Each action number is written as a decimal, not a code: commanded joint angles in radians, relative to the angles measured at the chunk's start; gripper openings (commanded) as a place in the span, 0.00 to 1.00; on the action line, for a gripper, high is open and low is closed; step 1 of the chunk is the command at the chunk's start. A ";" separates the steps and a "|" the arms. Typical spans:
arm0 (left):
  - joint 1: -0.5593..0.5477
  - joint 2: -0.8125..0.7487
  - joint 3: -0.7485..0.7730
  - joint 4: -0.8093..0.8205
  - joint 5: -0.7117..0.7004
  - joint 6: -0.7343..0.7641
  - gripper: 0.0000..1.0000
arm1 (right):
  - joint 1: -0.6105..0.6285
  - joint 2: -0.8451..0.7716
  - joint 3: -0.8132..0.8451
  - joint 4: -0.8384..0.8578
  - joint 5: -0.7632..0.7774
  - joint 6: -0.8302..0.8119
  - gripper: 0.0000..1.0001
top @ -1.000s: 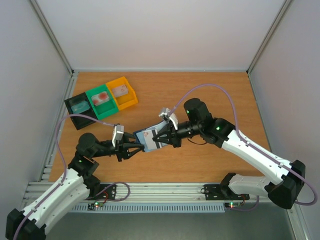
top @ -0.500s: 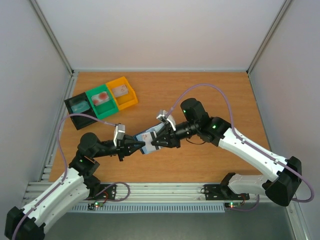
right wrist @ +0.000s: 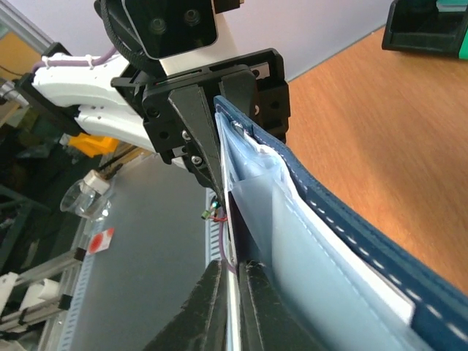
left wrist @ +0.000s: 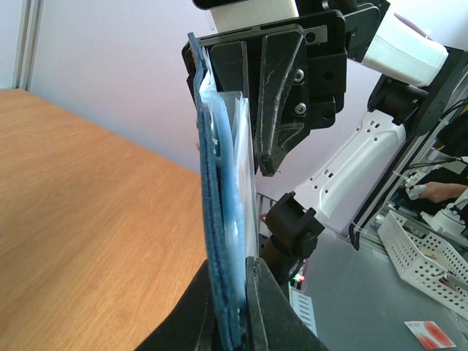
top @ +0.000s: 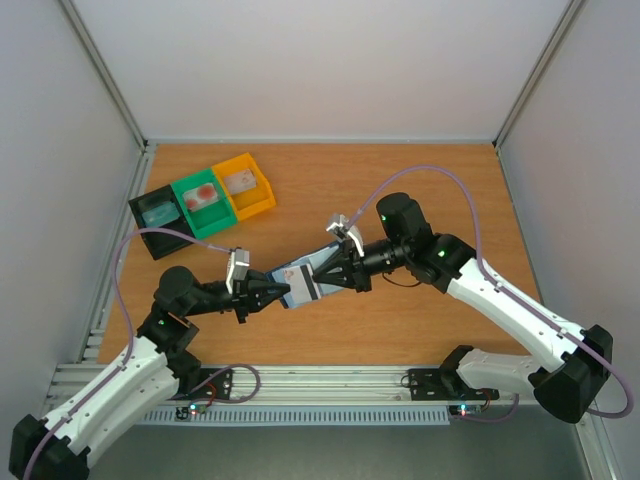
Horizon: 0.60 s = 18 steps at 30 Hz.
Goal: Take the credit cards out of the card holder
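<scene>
Seen from above, two robot arms meet near the middle of a wooden table (top: 420, 190), holding a dark navy card holder (top: 298, 282) between them, lifted off the surface. The left gripper (top: 275, 292) is closed tight on the holder's left end. In its wrist view the holder stands edge-on, with the black fingers (left wrist: 267, 314) pressed against both faces. The right gripper (top: 322, 281) is closed too, on the holder's opposite end. In its wrist view its fingers (right wrist: 205, 307) pinch a thin pale layer on the holder's inner side, and it cannot be told whether that layer is a card or a pocket flap. The same view shows a light blue inner pocket (right wrist: 314, 248), with a white edge (right wrist: 373, 281) peeking out between the pocket and the stitched navy cover. Three small bins sit side by side in a slanted row at the table's far left, well apart from the holder. The black bin (top: 170, 245) holds a teal card (top: 158, 210). The green bin (top: 215, 228) holds a pale card with reddish marks (top: 203, 194). The yellow bin (top: 255, 205) holds another pale card (top: 241, 181).
</scene>
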 commanded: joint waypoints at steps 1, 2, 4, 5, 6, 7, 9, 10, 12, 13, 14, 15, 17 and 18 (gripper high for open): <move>-0.004 -0.004 -0.004 0.053 -0.001 0.019 0.00 | -0.003 -0.002 -0.014 0.036 -0.034 0.020 0.10; -0.004 -0.004 -0.004 0.053 -0.002 0.020 0.00 | -0.003 0.002 -0.016 0.047 -0.030 0.026 0.12; -0.004 -0.005 -0.005 0.054 -0.002 0.021 0.00 | -0.002 0.016 -0.018 0.070 -0.036 0.041 0.13; -0.004 -0.004 -0.005 0.054 -0.002 0.021 0.00 | -0.002 0.024 -0.021 0.089 -0.048 0.052 0.13; -0.004 -0.005 -0.005 0.055 -0.001 0.021 0.00 | -0.002 0.035 -0.023 0.108 -0.061 0.063 0.12; -0.004 -0.004 -0.005 0.055 -0.002 0.021 0.00 | -0.002 0.043 -0.027 0.127 -0.070 0.075 0.11; -0.004 -0.006 -0.005 0.053 0.000 0.021 0.00 | -0.002 0.053 -0.035 0.150 -0.073 0.087 0.08; -0.004 -0.007 -0.005 0.053 0.000 0.021 0.00 | -0.001 0.053 -0.039 0.158 -0.072 0.089 0.06; -0.004 -0.009 -0.005 0.052 -0.001 0.022 0.00 | -0.001 0.046 -0.047 0.172 -0.076 0.094 0.02; -0.003 -0.010 -0.005 0.050 -0.001 0.022 0.00 | -0.001 0.039 -0.049 0.172 -0.076 0.094 0.01; -0.004 -0.011 -0.005 0.048 -0.002 0.022 0.00 | -0.001 0.032 -0.049 0.163 -0.074 0.088 0.01; -0.003 -0.012 -0.005 0.048 -0.002 0.021 0.00 | -0.002 0.021 -0.047 0.145 -0.062 0.075 0.01; -0.004 -0.016 -0.006 0.046 -0.003 0.021 0.00 | -0.003 -0.004 -0.043 0.090 -0.030 0.038 0.01; -0.004 -0.016 -0.007 0.046 -0.004 0.021 0.00 | -0.005 -0.019 -0.042 0.062 -0.016 0.021 0.01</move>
